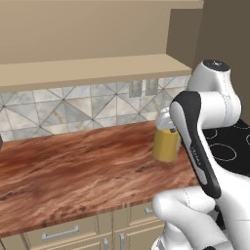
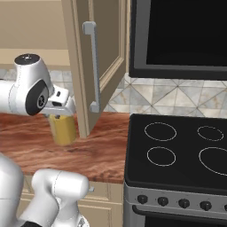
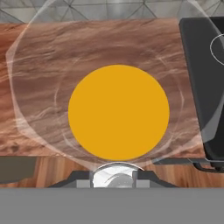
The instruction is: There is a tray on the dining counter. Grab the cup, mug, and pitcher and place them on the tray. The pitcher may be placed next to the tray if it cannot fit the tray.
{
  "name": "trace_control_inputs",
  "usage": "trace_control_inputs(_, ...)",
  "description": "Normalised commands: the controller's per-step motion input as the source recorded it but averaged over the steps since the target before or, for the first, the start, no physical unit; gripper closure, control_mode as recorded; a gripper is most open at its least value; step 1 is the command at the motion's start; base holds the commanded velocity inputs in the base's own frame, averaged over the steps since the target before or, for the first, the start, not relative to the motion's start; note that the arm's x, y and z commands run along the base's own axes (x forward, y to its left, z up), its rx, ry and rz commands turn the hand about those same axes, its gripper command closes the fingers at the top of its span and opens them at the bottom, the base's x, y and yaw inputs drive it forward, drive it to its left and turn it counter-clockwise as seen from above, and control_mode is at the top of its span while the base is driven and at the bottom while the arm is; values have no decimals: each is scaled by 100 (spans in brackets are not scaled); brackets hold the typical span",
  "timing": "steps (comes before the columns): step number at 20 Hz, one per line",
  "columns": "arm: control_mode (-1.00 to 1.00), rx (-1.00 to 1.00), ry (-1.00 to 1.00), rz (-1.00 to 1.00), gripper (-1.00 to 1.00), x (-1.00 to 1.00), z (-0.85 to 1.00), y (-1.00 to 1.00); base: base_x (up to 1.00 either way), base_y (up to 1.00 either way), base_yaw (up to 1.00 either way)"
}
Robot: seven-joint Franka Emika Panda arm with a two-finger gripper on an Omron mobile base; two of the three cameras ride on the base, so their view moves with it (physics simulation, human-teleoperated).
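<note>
From the left base view, the pitcher (image 1: pixel 166 140) stands upright on the wood counter (image 1: pixel 73 171) near its right end, just beside the stove (image 1: pixel 229 146). My arm crosses in front of it, so I see the yellow-filled glass but not my claw. This is the shorter counter with beige drawers under it, not the dining counter, so the pitcher is not yet where it belongs.

From the right base view, my claw (image 2: pixel 61 113) sits right at the pitcher's (image 2: pixel 63 129) top, with the open cabinet door (image 2: pixel 95 66) just to its right. The pitcher's base looks close to the counter (image 2: pixel 102 150); I cannot tell whether it rests there or is a touch lifted. The fingers are hidden behind my wrist housing, so from here I cannot tell whether they pinch the rim.

From the hand view, I look straight down into the pitcher (image 3: pixel 118 113): the orange disc of liquid sits centred, the clear rim spreading wide around it, the counter (image 3: pixel 43 52) below and the stove (image 3: pixel 205 87) at the right. My two fingers show at the bottom edge with a gap between them, but whether my claw is open or gripping the rim I cannot tell.

My judgement: the pitcher's turn is only beginning. It must be carried to the tray, and nothing here shows how the cup and mug stand.
</note>
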Motion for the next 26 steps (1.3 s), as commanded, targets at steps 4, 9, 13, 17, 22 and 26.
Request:
trace_control_inputs(4,-100,0,0,0,100,0,20,0,0,0,0)
trace_control_inputs(9,-100,0,0,3,100,-2,9,1,0,0,0)
trace_control_inputs(13,100,0,0,0,100,0,0,0,-42,0,5)
trace_control_inputs(17,100,0,0,0,100,0,0,0,-98,0,11)
trace_control_inputs(22,100,0,0,0,100,0,0,0,-100,0,19)
trace_control_inputs(26,100,0,0,0,100,0,0,0,-100,15,36)
